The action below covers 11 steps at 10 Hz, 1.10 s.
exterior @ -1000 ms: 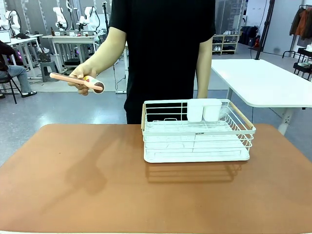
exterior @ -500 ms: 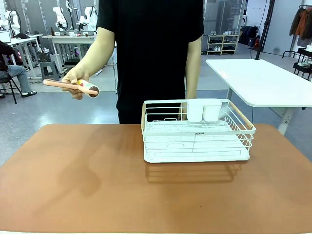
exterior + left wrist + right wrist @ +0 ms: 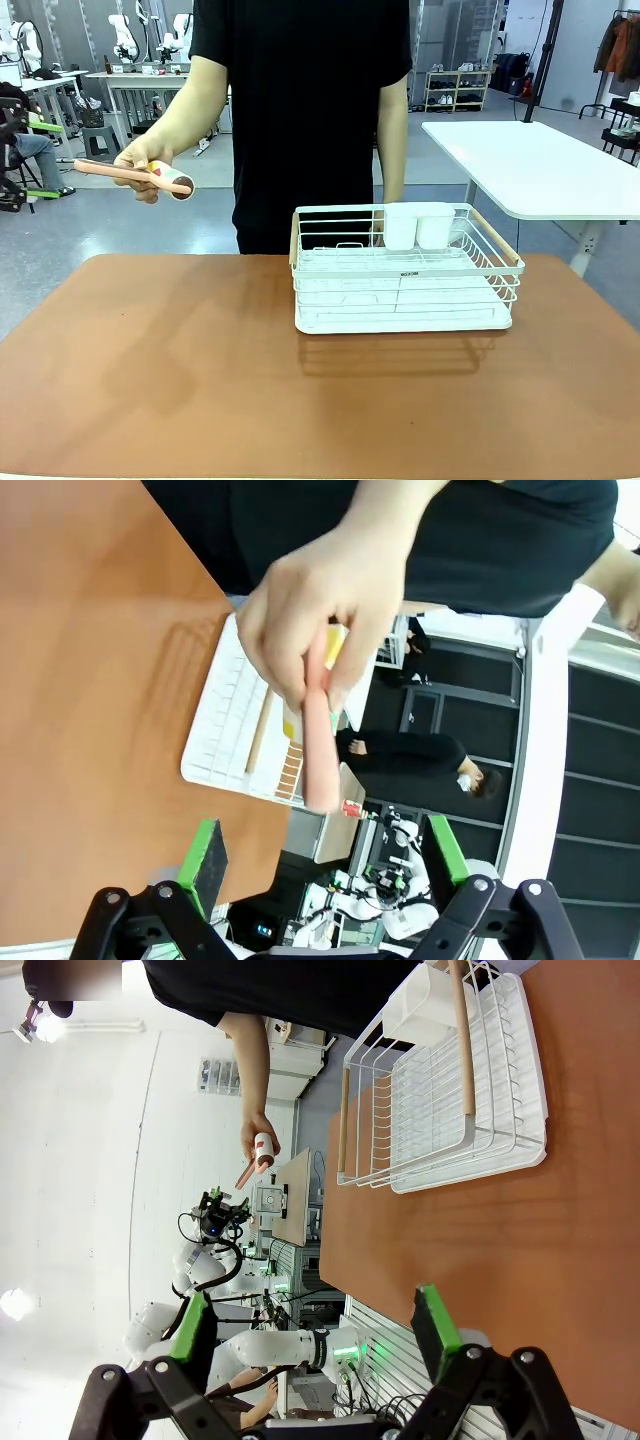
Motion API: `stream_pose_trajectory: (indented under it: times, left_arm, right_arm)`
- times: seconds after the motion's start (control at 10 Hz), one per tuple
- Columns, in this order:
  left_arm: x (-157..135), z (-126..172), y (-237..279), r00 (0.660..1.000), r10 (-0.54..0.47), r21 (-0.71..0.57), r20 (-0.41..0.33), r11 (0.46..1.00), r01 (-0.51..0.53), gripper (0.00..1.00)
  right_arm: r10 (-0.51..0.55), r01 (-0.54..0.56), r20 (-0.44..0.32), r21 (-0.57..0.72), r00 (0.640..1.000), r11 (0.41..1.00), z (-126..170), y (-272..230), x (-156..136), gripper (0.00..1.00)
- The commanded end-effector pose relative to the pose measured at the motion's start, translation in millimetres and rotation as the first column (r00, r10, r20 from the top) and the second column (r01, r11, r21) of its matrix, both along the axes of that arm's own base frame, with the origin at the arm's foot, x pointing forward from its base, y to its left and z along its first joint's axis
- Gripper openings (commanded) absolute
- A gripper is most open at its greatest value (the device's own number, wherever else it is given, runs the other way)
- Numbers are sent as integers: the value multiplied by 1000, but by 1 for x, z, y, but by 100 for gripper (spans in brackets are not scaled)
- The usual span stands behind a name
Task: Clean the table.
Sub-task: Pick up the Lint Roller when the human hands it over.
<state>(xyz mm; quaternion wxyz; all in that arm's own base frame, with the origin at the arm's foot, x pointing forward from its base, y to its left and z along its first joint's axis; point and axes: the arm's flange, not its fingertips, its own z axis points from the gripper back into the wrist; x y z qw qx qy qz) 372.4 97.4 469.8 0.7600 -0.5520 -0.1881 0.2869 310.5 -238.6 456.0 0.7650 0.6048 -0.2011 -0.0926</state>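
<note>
Left wrist view, up close: the left gripper point(image 3: 325, 858) has its jaws spread wide, green pads point(image 3: 204, 856) well apart, nothing between them. The table point(image 3: 90, 680), that terracotta top, runs up the picture's left, beyond the left-hand finger and clear of both pads. Farther out, framed in the gap, a person's hand point(image 3: 300, 620) pinches a pink-handled roller point(image 3: 318, 745), handle end toward the camera, well away from the fingers. The white dish rack point(image 3: 235, 730) sits behind it on the table.

Over to the right wrist view: the right gripper point(image 3: 312, 1328) is just as wide and just as empty. The table runs up the picture's right side beyond it, apart from the pads, and the rack stands farther along that top.

Front view now: the table spreads across the foreground, rack right of middle toward the far edge, two white containers point(image 3: 418, 225) at its back. The person stands at the far side with the roller held up in the air at picture left. A white-topped table point(image 3: 530, 165) lies beyond, right.
</note>
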Motion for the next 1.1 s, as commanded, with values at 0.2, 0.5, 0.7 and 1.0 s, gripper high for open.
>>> stream_pose_trajectory:
  times: [0.2, 0.5, 0.7, 1.0]
  left_arm:
    - [23, -16, -18, 998, 69, 47, 11, 996, -70, 100]
    - [30, -20, -28, 997, 81, 69, 12, 994, -82, 100]
    - [33, -17, -30, 997, 77, 73, 21, 994, -78, 100]
    - [40, -19, -32, 997, 72, 82, 26, 994, -74, 94]
  right_arm:
    - [1, -1, 7, 9, 1000, 1000, 4, 2, -2, 100]
    - [1, -1, 7, 9, 1000, 1000, 4, 2, -2, 100]
    - [1, -1, 7, 9, 1000, 1000, 4, 2, -2, 100]
    - [1, -1, 7, 9, 1000, 1000, 4, 2, -2, 100]
